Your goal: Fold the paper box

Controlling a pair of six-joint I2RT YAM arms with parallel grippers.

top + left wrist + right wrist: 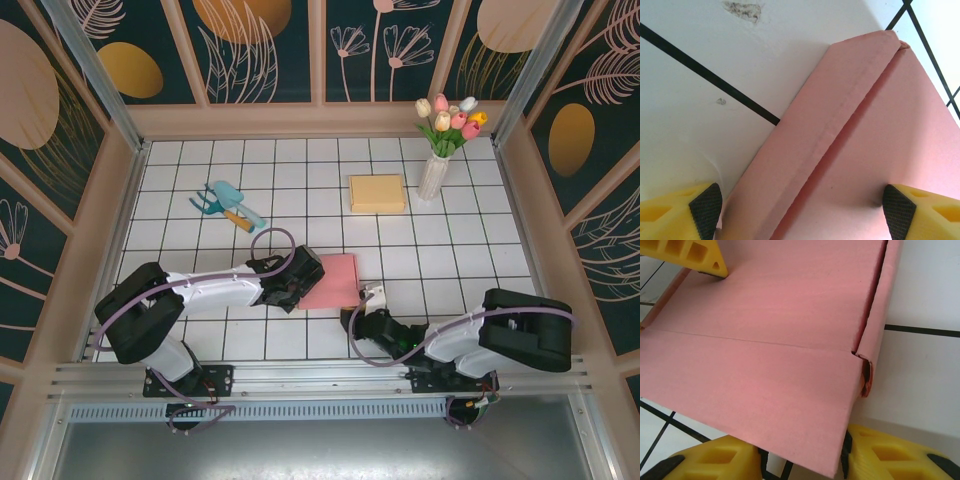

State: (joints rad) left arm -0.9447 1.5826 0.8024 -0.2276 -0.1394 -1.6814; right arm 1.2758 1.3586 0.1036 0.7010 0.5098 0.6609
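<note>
Right claw apart at pink box edge | left claw apart astride it | vase, trowel beyond

Paper box lies flat mid-worktop. Left gripper at its left edge, right gripper at its near right corner. Behind it sits another box, vase just right of that, garden tools back left.

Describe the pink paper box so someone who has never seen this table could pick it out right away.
On the white tiled table, look at the near edge, between the left gripper and the right gripper. The pink paper box lies flat there. It is pink, unlike the yellow box farther back beside the vase of tulips.
</note>
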